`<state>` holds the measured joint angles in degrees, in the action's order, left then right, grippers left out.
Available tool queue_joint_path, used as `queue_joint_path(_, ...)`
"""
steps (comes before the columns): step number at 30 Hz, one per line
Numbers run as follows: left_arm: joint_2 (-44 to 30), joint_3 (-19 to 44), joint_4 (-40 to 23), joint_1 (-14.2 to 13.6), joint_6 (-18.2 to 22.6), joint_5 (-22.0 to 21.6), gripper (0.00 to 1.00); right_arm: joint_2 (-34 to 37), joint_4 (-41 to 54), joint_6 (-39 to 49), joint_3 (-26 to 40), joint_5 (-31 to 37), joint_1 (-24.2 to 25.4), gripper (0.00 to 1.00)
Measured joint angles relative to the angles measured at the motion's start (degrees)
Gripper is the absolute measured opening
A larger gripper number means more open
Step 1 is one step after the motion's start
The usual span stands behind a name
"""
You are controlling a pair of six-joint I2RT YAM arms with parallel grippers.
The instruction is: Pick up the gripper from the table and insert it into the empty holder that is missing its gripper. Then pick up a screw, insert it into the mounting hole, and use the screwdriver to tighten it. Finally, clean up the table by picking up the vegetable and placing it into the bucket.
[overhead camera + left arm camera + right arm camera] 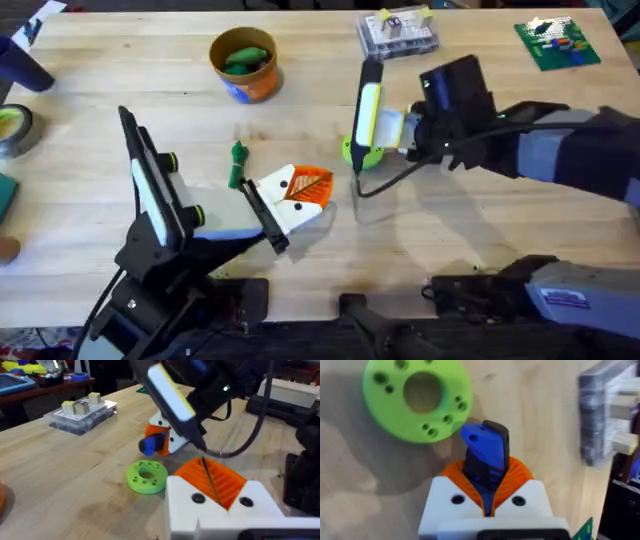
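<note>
Left gripper's tip: the small white wedge with the orange ribbed fingers is held above the table's centre.
Holder: white block on the left arm, its tall black plate with green-ringed knobs toward 9 o'clock.
Left gripper: orange pads pressed together, nothing between them that I can make out.
Vegetable: one slim dark-green piece lies on the wood at 11 o'clock from the wedge.
Screwdriver: blue handle clamped between the right gripper's orange pads.
Green ring: flat lime disc with holes, just beside the blue tool's tip, at 2 o'clock from the wedge.
Bucket: orange cup at 12 o'clock, green things inside.
Screw box: clear case at 1 o'clock.
</note>
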<state>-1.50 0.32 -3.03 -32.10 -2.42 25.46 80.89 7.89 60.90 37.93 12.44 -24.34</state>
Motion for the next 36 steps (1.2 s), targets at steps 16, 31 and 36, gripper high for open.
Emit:
queue_joint_path(16,0.00,0.00,0.00,0.00,0.00,0.00,0.012,2.00,1.80,3.92,1.86,4.95,-0.61,0.911)
queue_joint_path(31,0.00,0.00,0.00,0.00,0.00,-0.01,0.012,-8.69,1.46,-16.52,2.23,5.91,-2.04,0.994)
queue_joint_path(36,0.00,0.00,0.00,0.00,0.00,0.00,0.012,-21.53,5.10,-27.20,2.29,6.15,-4.34,0.994)
